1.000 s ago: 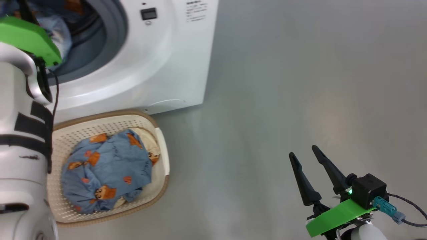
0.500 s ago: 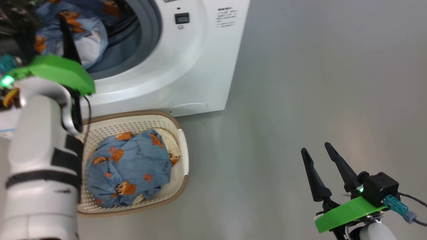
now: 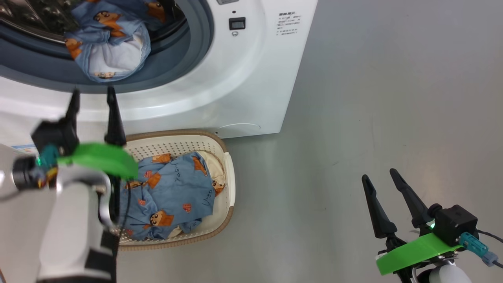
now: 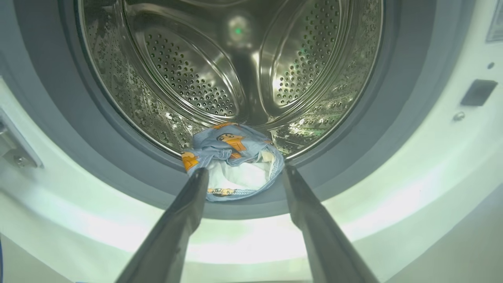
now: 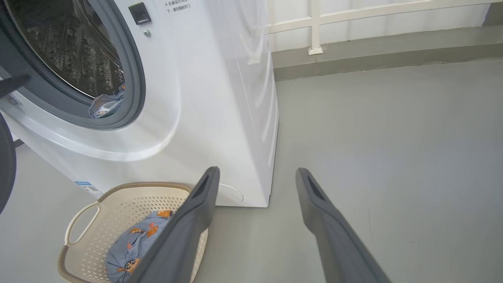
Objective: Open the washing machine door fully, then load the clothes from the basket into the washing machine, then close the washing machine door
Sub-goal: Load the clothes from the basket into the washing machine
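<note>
Left gripper [image 3: 92, 93]: a second ago it was reaching into the mouth of the large white front-loading washing machine [image 3: 243, 78]. Now it is hanging outside, at the left of the head view, its dark fingers standing wide apart with nothing between them.

The light blue bear-print garment [image 3: 108, 47] is lying released at upper left, on the lower lip of the perforated steel drum [image 4: 188, 78]. It is spilling onto the grey rubber seal [image 3: 202, 35]. Judging one transfer done, though the overhang is probably needing a push inward.

In the left wrist view its long axis is running left to right, cream lining facing out toward the fingers.

More blue bear-print clothes [image 3: 173, 196] are waiting in the cream perforated plastic basket [image 3: 231, 184], lower left, just beside the machine.

Right gripper [image 3: 379, 175]: idling at lower right, fingers parted, carrying nothing.
</note>
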{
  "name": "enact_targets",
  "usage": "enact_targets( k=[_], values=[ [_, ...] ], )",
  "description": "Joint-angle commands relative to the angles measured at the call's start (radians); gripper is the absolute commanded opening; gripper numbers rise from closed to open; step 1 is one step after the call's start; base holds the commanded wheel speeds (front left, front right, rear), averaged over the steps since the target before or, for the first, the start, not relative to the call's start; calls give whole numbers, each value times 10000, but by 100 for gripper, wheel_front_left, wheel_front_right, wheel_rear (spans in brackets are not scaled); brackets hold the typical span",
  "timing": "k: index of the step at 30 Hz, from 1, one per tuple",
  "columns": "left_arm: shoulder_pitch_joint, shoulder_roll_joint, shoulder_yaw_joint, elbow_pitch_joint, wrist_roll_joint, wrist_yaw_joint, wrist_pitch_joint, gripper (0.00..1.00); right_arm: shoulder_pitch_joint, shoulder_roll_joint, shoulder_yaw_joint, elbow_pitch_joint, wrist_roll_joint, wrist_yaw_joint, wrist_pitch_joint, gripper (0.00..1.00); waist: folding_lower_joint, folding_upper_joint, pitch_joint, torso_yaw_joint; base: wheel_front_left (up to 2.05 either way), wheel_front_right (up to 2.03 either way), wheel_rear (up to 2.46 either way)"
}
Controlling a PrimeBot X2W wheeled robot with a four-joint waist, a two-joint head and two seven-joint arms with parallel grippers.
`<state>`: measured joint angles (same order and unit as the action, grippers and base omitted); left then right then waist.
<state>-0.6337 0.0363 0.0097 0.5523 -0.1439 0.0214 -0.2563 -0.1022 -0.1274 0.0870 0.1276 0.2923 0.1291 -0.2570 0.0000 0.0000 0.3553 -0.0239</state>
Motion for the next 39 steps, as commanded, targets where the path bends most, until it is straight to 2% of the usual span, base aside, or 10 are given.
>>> enact_targets(
  k=[1, 13, 30, 39],
  values=[
    [330, 237, 226, -452, 3, -5, -55, 100, 129, -60, 217, -265, -69, 16, -48, 100, 0, 0, 8, 20, 0, 0, 0],
    [3085, 166, 135, -2714, 201, 356, -55, 100, 120, -72, 266, -279, -73, 16, -48, 100, 0, 0, -35, 53, 0, 0, 0],
    [5340, 146, 421, -4035, 259, 771, -55, 100, 166, -85, 310, -256, -78, 16, -48, 100, 0, 0, -179, -193, 0, 0, 0],
    [5969, 141, 150, -4370, -35, 1066, -55, 100, 286, -126, 284, -219, -72, 16, -48, 100, 0, 0, -339, -202, 0, 0, 0]
  ],
)
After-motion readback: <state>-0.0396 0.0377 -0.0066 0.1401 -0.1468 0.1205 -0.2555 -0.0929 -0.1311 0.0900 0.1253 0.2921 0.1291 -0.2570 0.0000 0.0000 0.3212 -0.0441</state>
